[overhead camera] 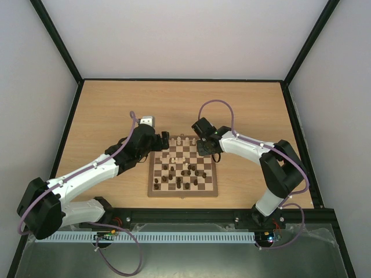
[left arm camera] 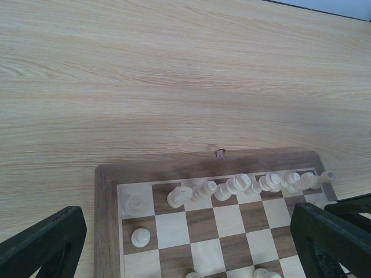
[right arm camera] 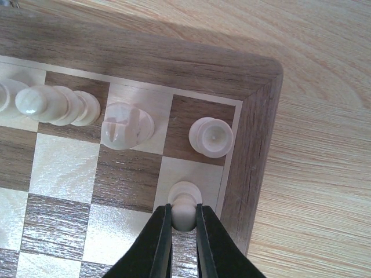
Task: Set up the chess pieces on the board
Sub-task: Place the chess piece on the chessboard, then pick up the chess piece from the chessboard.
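Note:
The board (overhead camera: 183, 194) lies mid-table between both arms. Cream chess pieces (overhead camera: 181, 141) line its far row; dark ones (overhead camera: 188, 171) stand scattered over the middle and near squares. My right gripper (right arm camera: 184, 212) is shut on the round head of a cream pawn (right arm camera: 185, 196), whose base sits over the light second-row square at the board's far right corner, just in front of a cream rook (right arm camera: 211, 136). My left gripper (left arm camera: 188, 234) hangs open over the far left corner, its fingers (left arm camera: 49, 240) wide apart, with a cream pawn (left arm camera: 140, 237) and rook (left arm camera: 134, 204) below.
Bare wooden table (overhead camera: 174, 104) stretches beyond the board to the black frame rails and white walls. A small metal clasp (left arm camera: 219, 153) sits on the board's far border (left arm camera: 107, 220). A cream knight (right arm camera: 127, 125) stands beside the right corner rook.

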Controlling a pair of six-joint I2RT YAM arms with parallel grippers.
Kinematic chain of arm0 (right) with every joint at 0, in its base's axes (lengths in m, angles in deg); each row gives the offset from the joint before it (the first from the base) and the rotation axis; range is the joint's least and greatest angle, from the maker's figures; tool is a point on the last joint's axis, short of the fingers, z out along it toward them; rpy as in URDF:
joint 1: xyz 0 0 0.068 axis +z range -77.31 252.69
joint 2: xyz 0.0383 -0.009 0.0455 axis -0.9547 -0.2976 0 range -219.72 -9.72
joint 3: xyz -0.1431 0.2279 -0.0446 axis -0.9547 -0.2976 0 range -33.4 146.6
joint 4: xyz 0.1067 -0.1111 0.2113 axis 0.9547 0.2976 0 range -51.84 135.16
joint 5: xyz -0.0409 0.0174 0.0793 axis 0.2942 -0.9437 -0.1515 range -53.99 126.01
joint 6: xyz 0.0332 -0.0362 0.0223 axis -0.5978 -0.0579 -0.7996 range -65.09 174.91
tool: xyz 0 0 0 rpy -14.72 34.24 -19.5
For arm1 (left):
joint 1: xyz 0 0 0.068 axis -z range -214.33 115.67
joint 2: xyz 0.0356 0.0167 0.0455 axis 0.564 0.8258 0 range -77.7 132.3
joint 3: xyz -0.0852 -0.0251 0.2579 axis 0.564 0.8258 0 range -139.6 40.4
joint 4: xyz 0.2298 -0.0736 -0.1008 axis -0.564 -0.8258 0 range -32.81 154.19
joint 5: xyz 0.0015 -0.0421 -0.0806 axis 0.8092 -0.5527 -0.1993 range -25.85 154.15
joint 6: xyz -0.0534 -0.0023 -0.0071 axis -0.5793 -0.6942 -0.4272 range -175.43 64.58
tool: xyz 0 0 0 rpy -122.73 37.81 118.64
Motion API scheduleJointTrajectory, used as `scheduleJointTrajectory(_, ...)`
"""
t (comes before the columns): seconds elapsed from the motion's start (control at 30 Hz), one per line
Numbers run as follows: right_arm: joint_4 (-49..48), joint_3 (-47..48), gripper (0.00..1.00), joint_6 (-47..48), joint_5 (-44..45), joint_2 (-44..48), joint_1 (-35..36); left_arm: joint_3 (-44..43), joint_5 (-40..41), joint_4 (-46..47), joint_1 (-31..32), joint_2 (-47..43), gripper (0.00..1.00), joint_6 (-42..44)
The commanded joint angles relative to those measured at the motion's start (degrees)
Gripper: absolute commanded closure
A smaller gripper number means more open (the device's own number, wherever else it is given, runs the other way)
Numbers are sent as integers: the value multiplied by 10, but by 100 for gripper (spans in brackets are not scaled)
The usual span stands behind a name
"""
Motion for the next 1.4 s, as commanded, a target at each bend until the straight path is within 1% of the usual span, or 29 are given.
scheduleJointTrajectory(0.0, 11, 4, 89, 4, -2, -9, -4, 6, 0, 14, 1, 5, 1, 3)
scheduleJointTrajectory(0.1, 16, 5, 80, 4, -7, 1, -4, 6, 0, 14, 1, 6, 1, 3)
scheduleJointTrajectory(0.17, 20, 5, 67, 4, -12, 12, -4, 5, 0, 15, 1, 6, 0, 4)
scheduleJointTrajectory(0.37, 38, 8, 53, 4, -17, 59, -4, 6, 2, 14, 1, 7, 0, 2)
scheduleJointTrajectory(0.5, 48, 7, 53, 7, -33, 92, 5, 6, 5, 14, 1, 5, 0, 1)
scheduleJointTrajectory(0.7, 69, 24, 57, 6, -51, 99, 60, 5, 10, 10, 1, 3, 0, -2)
scheduleJointTrajectory(0.83, 70, 30, 63, 7, -68, 81, 91, 3, 27, -1, 0, 0, 0, -12)
scheduleJointTrajectory(0.93, 69, 36, 66, 9, -78, 66, 117, 3, 41, -13, -7, -6, 0, -22)
scheduleJointTrajectory(1.07, 71, 49, 67, 11, -83, 39, 144, 10, 49, -16, -19, -25, 0, -30)
scheduleJointTrajectory(1.37, 91, 68, 70, 9, -78, -9, 157, 20, 50, -14, -27, -46, 1, -32)
